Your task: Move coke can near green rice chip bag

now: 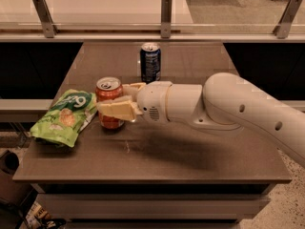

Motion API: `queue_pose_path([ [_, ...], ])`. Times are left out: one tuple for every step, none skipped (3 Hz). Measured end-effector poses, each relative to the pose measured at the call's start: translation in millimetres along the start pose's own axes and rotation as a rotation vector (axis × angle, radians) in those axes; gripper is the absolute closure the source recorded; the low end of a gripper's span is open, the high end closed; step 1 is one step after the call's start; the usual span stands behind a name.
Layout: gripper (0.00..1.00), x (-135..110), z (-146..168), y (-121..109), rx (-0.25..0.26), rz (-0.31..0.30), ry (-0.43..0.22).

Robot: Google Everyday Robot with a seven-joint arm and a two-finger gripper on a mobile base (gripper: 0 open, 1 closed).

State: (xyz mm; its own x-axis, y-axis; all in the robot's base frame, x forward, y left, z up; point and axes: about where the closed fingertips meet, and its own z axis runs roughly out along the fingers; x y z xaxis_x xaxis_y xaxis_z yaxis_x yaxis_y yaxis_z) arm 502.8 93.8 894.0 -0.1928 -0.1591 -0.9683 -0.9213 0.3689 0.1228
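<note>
The coke can (pixel 108 90) is red-orange with a silver top and stands upright on the table, just right of the green rice chip bag (pixel 64 117), which lies flat near the left edge. My gripper (pixel 119 99) reaches in from the right at can height. Its fingers (pixel 116 110) sit on either side of the can, one across the front and one behind its right side, opening. The can's base rests on the table about a finger's width from the bag.
A dark blue can (pixel 150 62) stands upright behind the coke can, toward the back of the brown table (pixel 190 161). My white arm (pixel 228 106) stretches across the right half of the table. A railed counter (pixel 164 27) runs behind.
</note>
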Motion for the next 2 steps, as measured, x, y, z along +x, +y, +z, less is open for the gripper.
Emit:
queue_pose_path([
  [0.0, -0.7, 1.1, 1.5, -0.003, -0.002, 0.001],
  [0.0, -0.7, 1.2, 1.6, -0.003, -0.002, 0.001],
])
